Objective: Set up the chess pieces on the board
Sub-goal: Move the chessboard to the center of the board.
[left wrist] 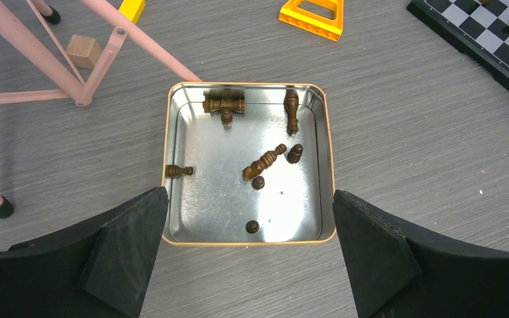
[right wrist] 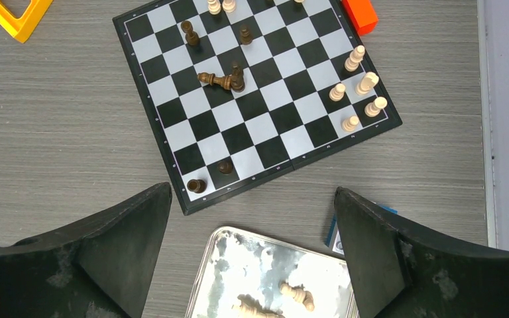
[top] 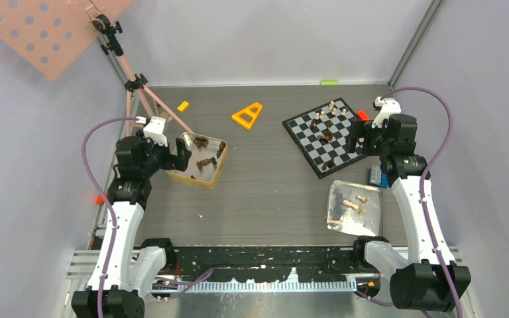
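Fetching step: left gripper [left wrist: 248, 255], spread empty, above the tin [left wrist: 166, 159] of dark chess pieces [left wrist: 264, 162] well left of the board [right wrist: 260, 106]; right gripper [right wrist: 252, 255], likewise spread, at the board's near edge; next, pinch one.

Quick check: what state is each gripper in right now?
Left gripper: open, holding nothing, above the gold rectangular tin.
Right gripper: open, holding nothing, near the black-and-grey checkered chessboard.

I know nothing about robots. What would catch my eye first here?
The checkered chessboard at the far right, only partly set with tiny chessmen. Then the gold tin holding dark pieces at the left, and the silver tray of pale ones nearer than the board.
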Tool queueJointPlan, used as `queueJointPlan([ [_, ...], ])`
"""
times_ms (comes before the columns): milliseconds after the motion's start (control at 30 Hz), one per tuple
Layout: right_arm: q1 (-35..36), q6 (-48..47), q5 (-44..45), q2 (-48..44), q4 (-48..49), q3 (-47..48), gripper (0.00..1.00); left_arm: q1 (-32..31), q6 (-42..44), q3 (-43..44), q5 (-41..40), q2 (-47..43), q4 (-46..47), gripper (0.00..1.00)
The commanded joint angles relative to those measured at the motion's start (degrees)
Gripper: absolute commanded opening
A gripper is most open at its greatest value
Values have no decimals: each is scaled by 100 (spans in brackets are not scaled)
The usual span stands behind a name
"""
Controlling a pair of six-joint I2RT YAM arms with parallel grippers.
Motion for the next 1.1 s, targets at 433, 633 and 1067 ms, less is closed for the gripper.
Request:
queueJointPlan([
  [433, -30, 902, 1786, 1617, 352, 1110, 100, -19, 339, 13, 489, 117, -46, 98],
  [633, -232, 1378, 1603, 3008, 399, 2164, 100, -19, 354, 13, 507, 142, -46, 98],
  [1067, -637, 2321, 1002, 5582, 741, 4042, 100, -17, 380, -13, 507, 236, -38, 98],
])
